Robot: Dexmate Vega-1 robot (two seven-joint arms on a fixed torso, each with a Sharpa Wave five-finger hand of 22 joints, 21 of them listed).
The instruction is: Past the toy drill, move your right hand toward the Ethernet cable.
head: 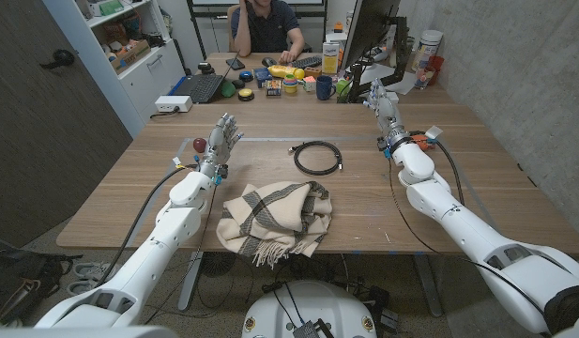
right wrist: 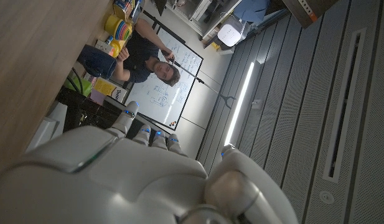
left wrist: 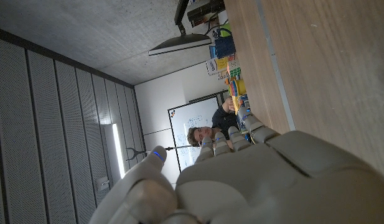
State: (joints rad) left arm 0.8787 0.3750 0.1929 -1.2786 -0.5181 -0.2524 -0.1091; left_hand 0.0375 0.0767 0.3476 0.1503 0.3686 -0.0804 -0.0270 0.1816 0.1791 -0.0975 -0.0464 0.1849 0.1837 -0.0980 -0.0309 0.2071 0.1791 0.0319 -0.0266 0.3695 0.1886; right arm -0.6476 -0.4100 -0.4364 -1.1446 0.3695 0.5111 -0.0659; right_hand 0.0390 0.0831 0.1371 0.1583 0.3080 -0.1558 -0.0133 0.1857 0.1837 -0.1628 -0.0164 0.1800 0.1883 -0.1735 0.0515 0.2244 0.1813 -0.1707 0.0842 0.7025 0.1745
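- The head view shows the coiled black Ethernet cable lying mid-desk, beyond a folded plaid cloth.
- Right robot hand stands at the desk's right side, well apart from the cable, fingers up, released, grasping nothing.
- Left robot hand is likewise spread and released.
- The wrist views add a seated person at a whiteboard.
- A toy drill cannot be made out.

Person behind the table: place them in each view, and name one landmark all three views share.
Head view: the person sits at top centre, past the table's far end.
Left wrist view: the person is just beyond the left hand's fingertips, by the whiteboard.
Right wrist view: the person is beyond the right hand, before the whiteboard.
Shared landmark: the wooden table.
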